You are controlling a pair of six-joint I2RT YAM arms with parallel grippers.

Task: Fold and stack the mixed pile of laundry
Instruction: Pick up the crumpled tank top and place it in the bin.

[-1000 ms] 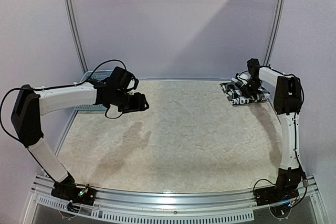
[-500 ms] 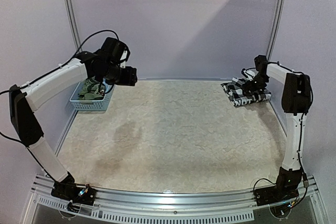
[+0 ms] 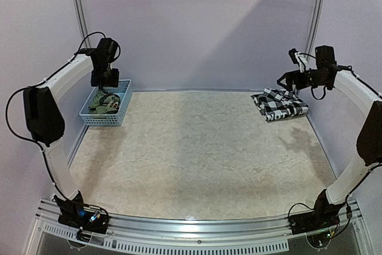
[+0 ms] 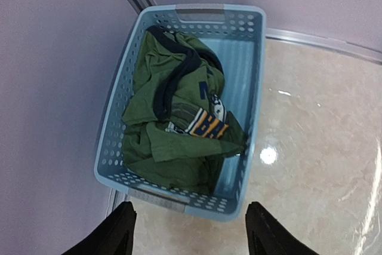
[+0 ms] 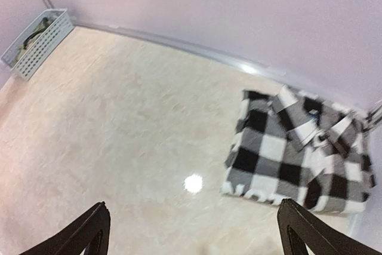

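Black-and-white checked shirt lies folded, upper right; right gripper, on it a second ago, now hangs above it, jaws spread, empty. Left gripper has swung over basket, upper left, jaws apart, empty; olive-green shirt crumpled inside.

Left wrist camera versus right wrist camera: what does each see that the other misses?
Only the left wrist view clearly shows the olive-green shirt, crumpled inside the light blue basket, emblem up. Only the right wrist view shows the checked shirt, folded on the table near the wall. Both show the basket, tiny with unclear contents in the right one, the table, and an open gripper: left gripper there, right gripper here.
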